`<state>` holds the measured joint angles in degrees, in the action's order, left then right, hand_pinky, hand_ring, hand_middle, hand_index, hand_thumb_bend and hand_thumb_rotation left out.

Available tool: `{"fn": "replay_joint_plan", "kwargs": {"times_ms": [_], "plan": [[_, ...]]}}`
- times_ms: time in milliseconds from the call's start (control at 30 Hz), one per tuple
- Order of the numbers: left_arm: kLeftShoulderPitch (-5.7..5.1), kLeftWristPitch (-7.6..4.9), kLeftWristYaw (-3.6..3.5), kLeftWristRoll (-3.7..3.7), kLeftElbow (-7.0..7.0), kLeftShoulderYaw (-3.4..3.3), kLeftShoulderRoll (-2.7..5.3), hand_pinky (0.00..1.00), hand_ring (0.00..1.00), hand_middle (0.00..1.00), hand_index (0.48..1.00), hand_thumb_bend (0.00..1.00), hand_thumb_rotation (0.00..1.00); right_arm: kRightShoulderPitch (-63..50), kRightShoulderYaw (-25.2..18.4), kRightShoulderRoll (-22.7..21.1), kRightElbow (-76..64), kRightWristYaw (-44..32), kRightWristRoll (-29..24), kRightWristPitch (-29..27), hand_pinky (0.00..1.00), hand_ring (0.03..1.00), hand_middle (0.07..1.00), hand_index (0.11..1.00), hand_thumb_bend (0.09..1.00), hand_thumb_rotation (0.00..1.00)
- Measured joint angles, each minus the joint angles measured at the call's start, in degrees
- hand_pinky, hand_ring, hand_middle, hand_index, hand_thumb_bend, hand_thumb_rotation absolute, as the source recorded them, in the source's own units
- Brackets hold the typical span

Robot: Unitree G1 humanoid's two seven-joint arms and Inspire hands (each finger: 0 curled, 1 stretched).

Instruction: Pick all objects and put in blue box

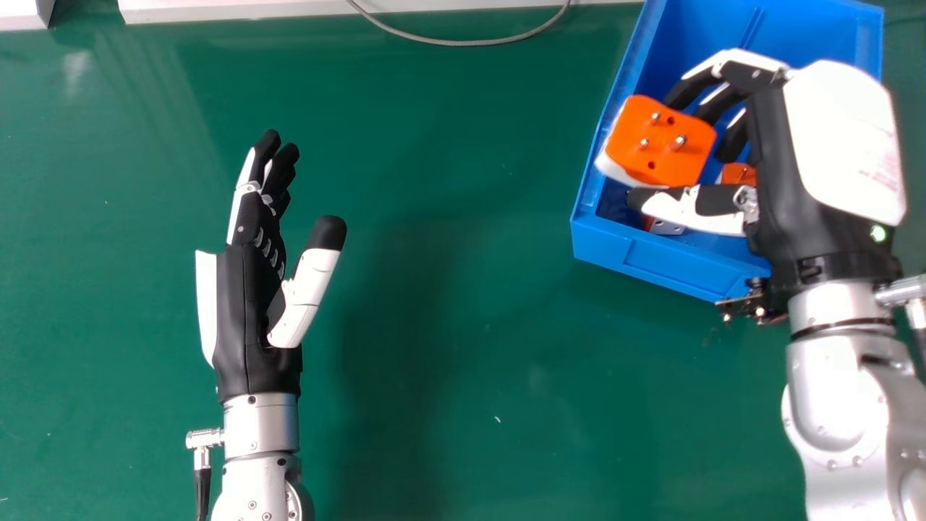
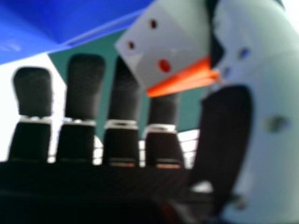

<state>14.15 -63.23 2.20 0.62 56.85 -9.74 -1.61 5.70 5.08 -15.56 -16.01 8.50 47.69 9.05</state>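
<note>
Head view, tabletop [image 1: 448,304]: green, flat, low sheen, a few pale specks.
Blue box [image 1: 651,264]: on the tabletop, robot's right side. Smooth moulded plastic, looks rigid; straight walls, raised rim, ribbing inside.
Right robot hand [image 1: 770,137]: over the box, adapter held between thumb and fingertips, fingers bent. Black and glossy white shells, hard-looking.
Left robot hand [image 1: 249,289]: idle over the tabletop, left side, fingers near straight, thumb apart.
Cable [image 1: 463,43]: grey, thin, loosely curved at the far edge of the tabletop.
Orange-and-white adapter [image 1: 651,148]: in the right robot hand, over the box interior. Blocky, rounded corners; orange pin face up, metal pins plus small holes. Right hand view has its pale side, with dark holes and a red dot.
Handling: likely light, stiff, hard plastic; smooth faces could slip or twist in a fingertip pinch. Won't squash, pins might snag.
Where to hold: opposite side walls, clear of pins. Lower before letting go, else it may bounce or clip the rim.
Orange piece [image 1: 738,174]: in the box, partly hidden by the hand, pin visible; probably a similar plug.
Pale piece [image 1: 666,227]: in the box under the thumb, small holes, rest hidden.
</note>
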Motion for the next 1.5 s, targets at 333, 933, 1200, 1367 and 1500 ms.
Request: {"fn": "replay_joint_plan", "kwargs": {"times_ms": [333, 933, 1200, 1367, 1500], "plan": [[0.0, -0.12, 0.3, -0.38, 0.01, -0.12, 0.06, 0.95, 0.92, 0.9, 0.908, 0.91, 0.71, 5.48, -0.89, -2.93, 4.45, -1.02, 0.14, 1.6, 0.28, 0.347, 0.454, 0.539, 0.507, 0.0], [0.49, -0.53, 0.49, -0.46, 0.39, -0.15, 0.19, 0.94, 0.92, 0.9, 0.906, 0.9, 0.72, 22.91, 2.89, -9.61, 36.35, 0.07, -0.22, 1.48, 0.3, 0.368, 0.459, 0.526, 0.513, 0.0], [0.58, -0.41, 0.47, -0.13, 0.39, -0.14, 0.29, 0.94, 0.92, 0.91, 0.911, 0.91, 0.71, 27.04, 4.91, -9.59, 43.61, 0.88, -0.73, 1.65, 0.3, 0.37, 0.47, 0.524, 0.514, 0.0], [0.87, -0.41, 0.52, -0.19, 0.39, -0.14, 0.29, 0.94, 0.92, 0.91, 0.912, 0.91, 0.71, 27.59, 5.73, -9.59, 45.12, 1.58, -1.09, 1.65, 0.3, 0.372, 0.473, 0.524, 0.515, 0.0], [1.16, -0.41, 0.49, -0.17, 0.4, -0.13, 0.28, 0.94, 0.92, 0.91, 0.912, 0.91, 0.72, 27.67, 5.95, -9.59, 45.52, 1.78, -2.2, 1.65, 0.3, 0.374, 0.478, 0.523, 0.515, 0.0]]}}
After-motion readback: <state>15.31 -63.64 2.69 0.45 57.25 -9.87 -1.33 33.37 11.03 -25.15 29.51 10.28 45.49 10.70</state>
